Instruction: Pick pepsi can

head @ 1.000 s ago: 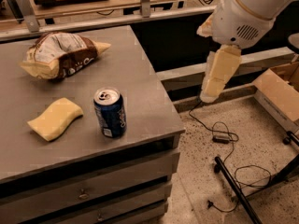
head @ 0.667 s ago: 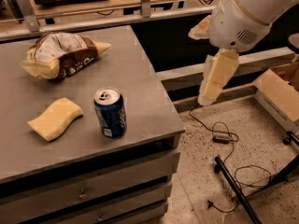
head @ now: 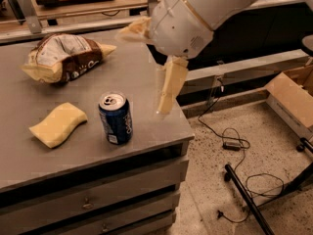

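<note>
The pepsi can (head: 116, 119) stands upright near the front right of the grey table (head: 142, 82). It is dark blue with a silver top and pull tab. My gripper (head: 141, 72) hangs above the table's right part, to the right of the can and a little behind it, not touching it. Its cream fingers are spread open: one finger (head: 168, 87) points down beside the can, the other (head: 133, 31) sticks out to the left. Nothing is held.
A yellow sponge (head: 57, 124) lies left of the can. A brown-and-white chip bag (head: 63, 58) lies at the back left. Drawers (head: 88, 199) sit under the tabletop. On the floor to the right are cables (head: 234, 146), a black stand leg (head: 249, 199) and a cardboard box (head: 293, 99).
My arm and gripper have moved left, from beyond the table's right edge to over the tabletop near the can. The can, sponge and bag have not moved.
</note>
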You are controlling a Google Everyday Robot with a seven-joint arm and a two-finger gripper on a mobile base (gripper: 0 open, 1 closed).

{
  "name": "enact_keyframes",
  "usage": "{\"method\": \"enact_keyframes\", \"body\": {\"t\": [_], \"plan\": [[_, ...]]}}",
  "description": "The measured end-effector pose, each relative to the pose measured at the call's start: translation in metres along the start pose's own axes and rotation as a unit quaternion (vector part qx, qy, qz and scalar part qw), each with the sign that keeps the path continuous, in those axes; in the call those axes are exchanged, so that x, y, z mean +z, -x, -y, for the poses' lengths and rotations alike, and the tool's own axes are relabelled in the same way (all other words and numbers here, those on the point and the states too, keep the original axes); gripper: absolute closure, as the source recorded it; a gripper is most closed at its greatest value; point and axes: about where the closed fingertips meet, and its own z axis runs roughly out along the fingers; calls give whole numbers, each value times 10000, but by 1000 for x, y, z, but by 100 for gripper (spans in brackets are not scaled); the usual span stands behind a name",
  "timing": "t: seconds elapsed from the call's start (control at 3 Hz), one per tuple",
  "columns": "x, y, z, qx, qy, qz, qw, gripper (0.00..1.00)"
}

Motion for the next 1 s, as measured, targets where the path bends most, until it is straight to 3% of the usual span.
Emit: {"method": "enact_keyframes", "body": {"t": [0.33,0.67,1.0], "plan": [[8,15,1,-244,99,177,9995,0],[14,11,-1,-112,231,479,9985,0],[34,1,-6,127,504,1237,9910,0]]}}
